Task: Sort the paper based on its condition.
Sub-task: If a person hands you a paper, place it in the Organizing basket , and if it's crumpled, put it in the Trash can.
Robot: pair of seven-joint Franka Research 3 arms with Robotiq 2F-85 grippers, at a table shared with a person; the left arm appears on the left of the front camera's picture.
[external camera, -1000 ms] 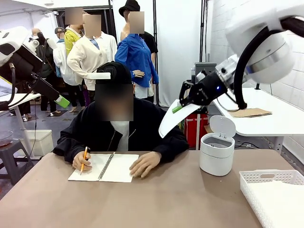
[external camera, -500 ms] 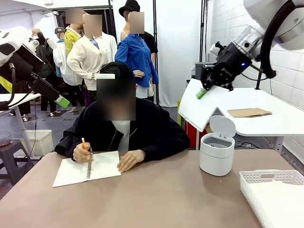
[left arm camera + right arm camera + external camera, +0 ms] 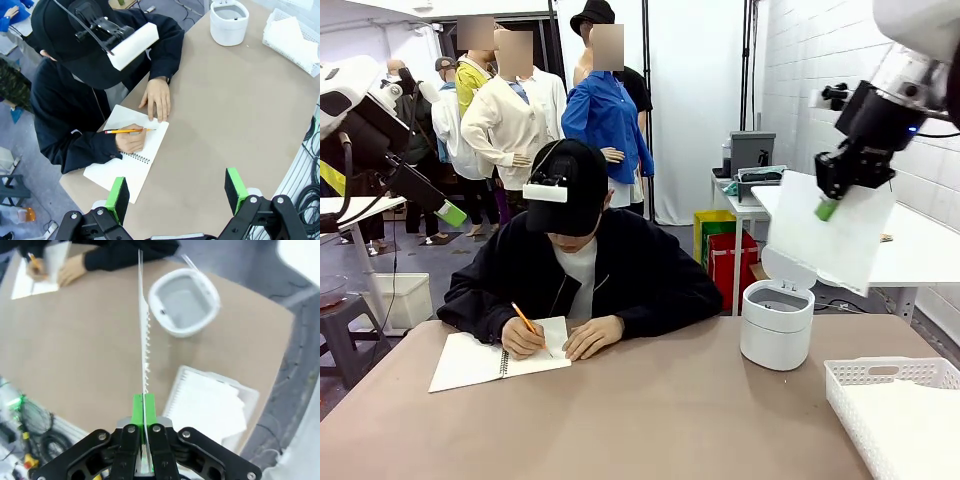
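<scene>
My right gripper (image 3: 828, 208) is shut on the top edge of a flat white sheet of paper (image 3: 832, 240), which hangs in the air above and just right of the white bin (image 3: 777, 322). In the right wrist view the paper (image 3: 143, 335) shows edge-on with its perforated side, pinched in the gripper (image 3: 144, 415), with the open bin (image 3: 184, 302) and the white tray (image 3: 186, 374) below. More white paper (image 3: 910, 430) lies in the tray (image 3: 880, 372). My left gripper (image 3: 176, 192) is open and holds nothing, high over the table's left end.
A person sits at the far side writing with a pencil (image 3: 527, 322) in a spiral notebook (image 3: 470, 362); both hands rest on it. The bin's lid (image 3: 788, 268) stands open. A second white table (image 3: 920, 250) is behind on the right.
My right arm has swung the sheet to the right and upward, from beside the person to above the bin. The person slid the notebook left and bent over it.
</scene>
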